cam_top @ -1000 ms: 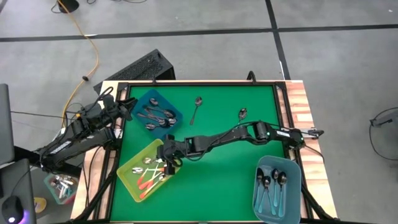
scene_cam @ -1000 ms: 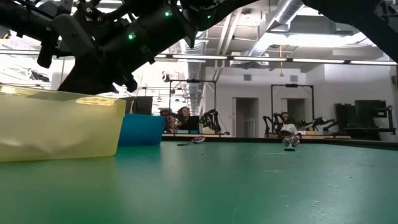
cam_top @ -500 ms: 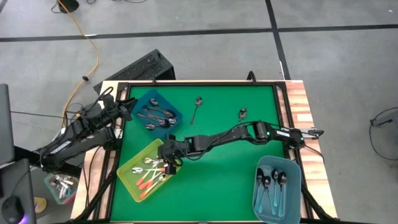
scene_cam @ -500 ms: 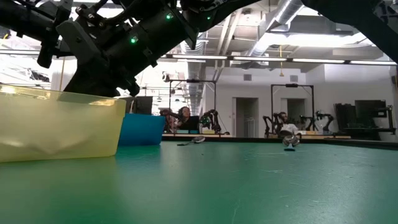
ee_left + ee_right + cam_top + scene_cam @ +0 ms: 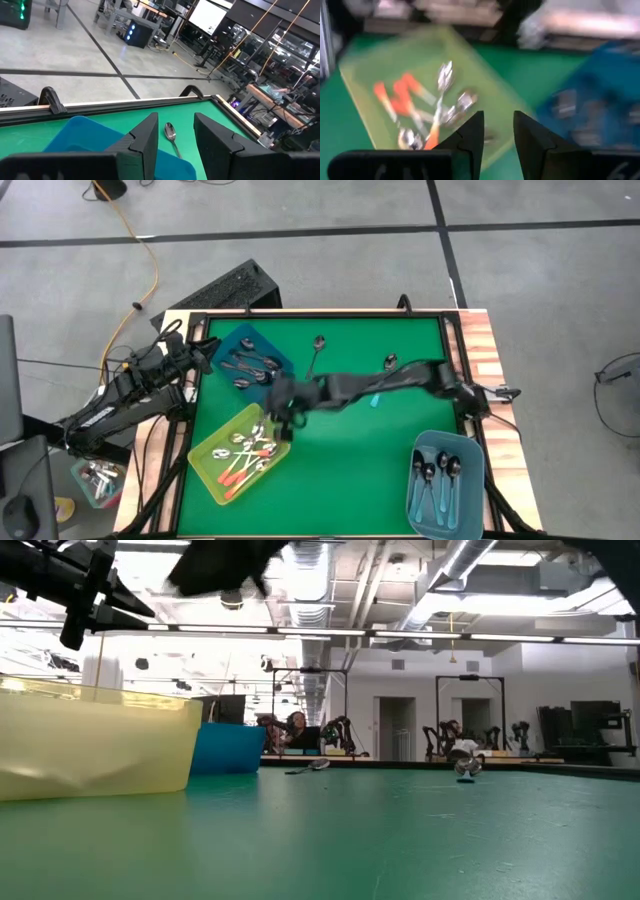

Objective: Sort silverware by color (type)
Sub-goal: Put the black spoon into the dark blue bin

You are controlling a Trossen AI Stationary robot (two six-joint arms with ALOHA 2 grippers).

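Observation:
My right gripper (image 5: 285, 420) hangs open and blurred above the far corner of the yellow bin (image 5: 205, 465); nothing is between its fingers (image 5: 470, 135). Silver spoons with orange-red handles (image 5: 402, 95) lie in that bin. Dark grey spoons (image 5: 252, 366) fill the dark blue bin (image 5: 232, 340). Teal-handled spoons (image 5: 438, 480) lie in the light blue bin (image 5: 470, 500). Two loose spoons (image 5: 318, 348) (image 5: 390, 362) rest flat on the green mat. My left gripper (image 5: 175, 145) waits open at the table's left edge, beside the dark blue bin.
The green mat (image 5: 350, 470) has a raised black frame (image 5: 320, 313) and a wooden strip (image 5: 478, 340) on the right. Open mat lies between the yellow and light blue bins. A black box (image 5: 225, 288) sits beyond the far left corner.
My right gripper has risen quickly from low over the yellow bin and shifted a little toward the table's far edge; in the low view it has climbed almost out of the picture. The spoons in the bin stay put.

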